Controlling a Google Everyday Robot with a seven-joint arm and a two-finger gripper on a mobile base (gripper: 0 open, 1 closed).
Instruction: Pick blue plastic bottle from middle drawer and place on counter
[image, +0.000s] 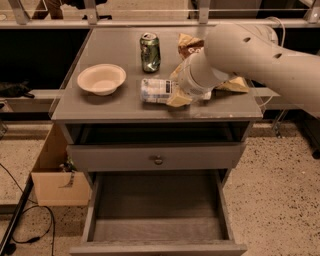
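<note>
The blue plastic bottle (156, 91) lies on its side on the counter (115, 109), in front of the green can, with its label facing up. My gripper (176, 89) is at the bottle's right end, low over the counter, and the thick white arm reaches in from the right. The bottle's cap end is partly hidden by the gripper. The middle drawer (155, 210) is pulled open below, and its grey floor holds nothing.
A green soda can (150, 52) stands at the counter's back. A cream bowl (101, 79) sits at the left. Snack bags (189, 45) lie behind and under the arm. The knobbed drawer front (158, 160) is closed. A cardboard box (54, 175) stands on the floor at the left.
</note>
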